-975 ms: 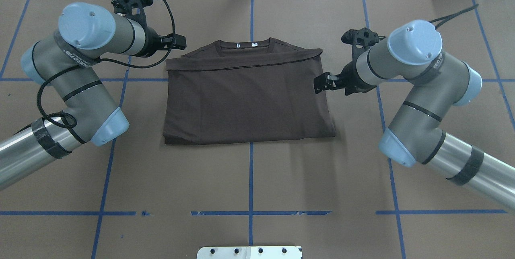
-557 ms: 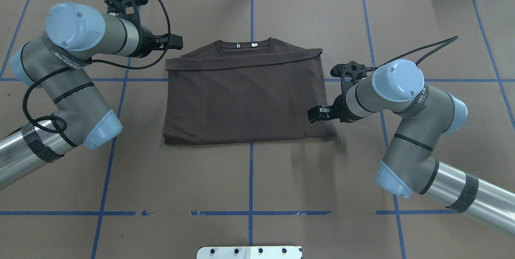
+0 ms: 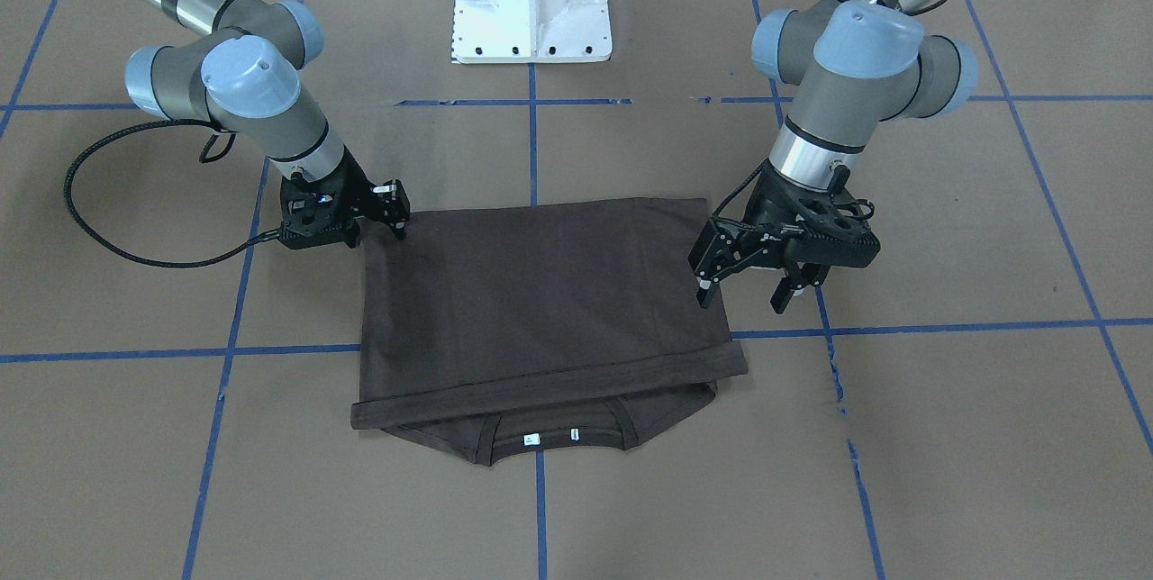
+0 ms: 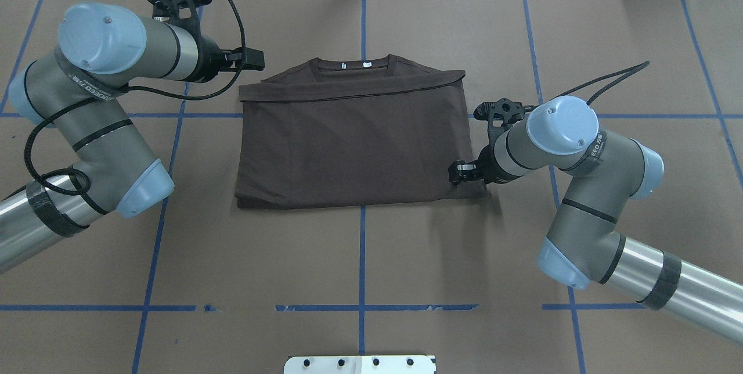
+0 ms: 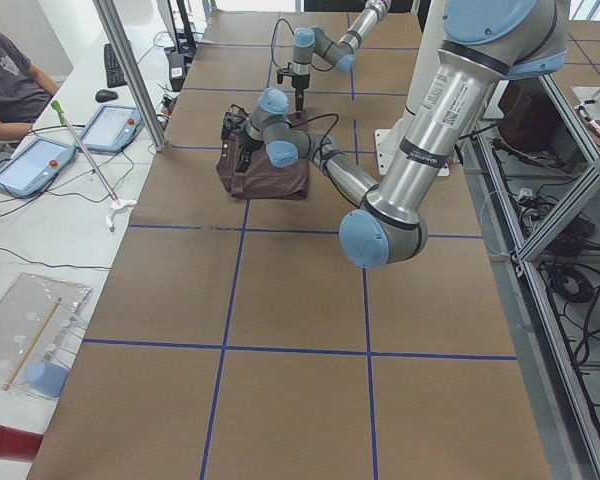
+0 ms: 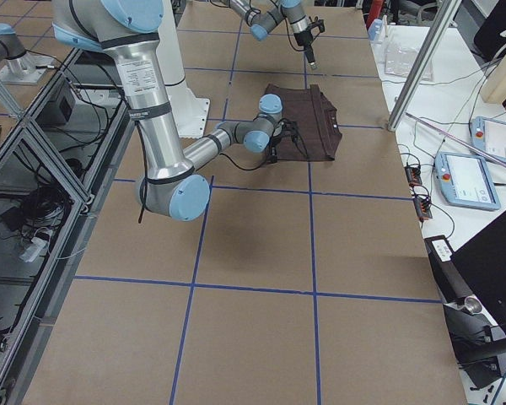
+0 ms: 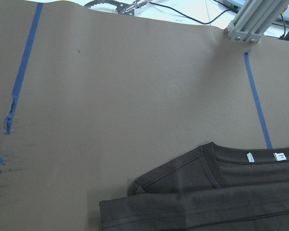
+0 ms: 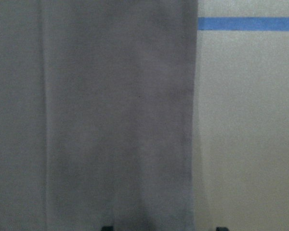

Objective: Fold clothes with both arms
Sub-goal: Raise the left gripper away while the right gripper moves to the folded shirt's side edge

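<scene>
Straddling the near right corner of the T-shirt, flat on the table, with the right gripper, jaws apart, seemingly to pinch it, and farther off poising the left gripper, jaws spread, by the far left shoulder for a matching grab.

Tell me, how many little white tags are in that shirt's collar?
2. Both sit inside the collar of the T-shirt, side by side: a narrow label toward the robot's left and a wider label toward its right. The fold could hide others.
</scene>
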Controlling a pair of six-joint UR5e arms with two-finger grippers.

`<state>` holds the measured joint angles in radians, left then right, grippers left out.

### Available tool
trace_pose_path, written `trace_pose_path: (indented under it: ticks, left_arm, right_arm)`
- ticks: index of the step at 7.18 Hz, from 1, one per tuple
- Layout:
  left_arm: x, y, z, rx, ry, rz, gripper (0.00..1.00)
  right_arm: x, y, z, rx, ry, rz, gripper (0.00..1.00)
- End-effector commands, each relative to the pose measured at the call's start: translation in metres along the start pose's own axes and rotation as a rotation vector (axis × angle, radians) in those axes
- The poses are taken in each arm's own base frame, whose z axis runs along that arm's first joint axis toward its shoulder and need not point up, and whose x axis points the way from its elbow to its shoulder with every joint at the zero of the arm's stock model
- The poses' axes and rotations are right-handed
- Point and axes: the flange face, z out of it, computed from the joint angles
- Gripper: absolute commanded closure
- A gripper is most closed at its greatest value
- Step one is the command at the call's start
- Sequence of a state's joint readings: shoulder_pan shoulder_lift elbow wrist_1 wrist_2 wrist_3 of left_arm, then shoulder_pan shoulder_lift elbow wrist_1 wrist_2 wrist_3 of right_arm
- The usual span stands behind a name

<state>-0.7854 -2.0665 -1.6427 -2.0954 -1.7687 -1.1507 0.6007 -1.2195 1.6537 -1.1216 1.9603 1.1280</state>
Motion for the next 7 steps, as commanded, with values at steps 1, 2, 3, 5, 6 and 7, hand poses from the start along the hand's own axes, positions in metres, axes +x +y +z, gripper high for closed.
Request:
trace_pose_path:
  ticks: [1, 2, 3, 5, 6, 7]
  left_arm:
    - [0.001, 0.000, -0.001, 0.001, 0.003, 0.001, 0.00]
    - [0.002, 0.000, -0.001, 0.001, 0.005, 0.002, 0.00]
    - [0.005, 0.000, -0.004, 0.002, 0.011, 0.003, 0.00]
    - [0.014, 0.000, -0.019, 0.000, 0.041, 0.007, 0.00]
    - [0.016, -0.001, -0.023, 0.003, 0.048, 0.009, 0.00]
    - [0.019, -0.001, -0.029, 0.005, 0.060, 0.016, 0.00]
  right_arm:
    - [0.002, -0.002, -0.005, -0.015, -0.013, 0.003, 1.00]
    - [0.005, 0.000, -0.009, -0.025, -0.019, 0.007, 1.00]
    - [0.014, 0.010, -0.018, -0.030, -0.025, 0.005, 1.00]
    - [0.050, 0.078, -0.058, -0.068, -0.038, -0.023, 1.00]
    - [0.067, 0.119, -0.075, -0.112, -0.033, -0.046, 1.00]
    - [0.072, 0.162, -0.083, -0.175, -0.026, -0.053, 1.00]
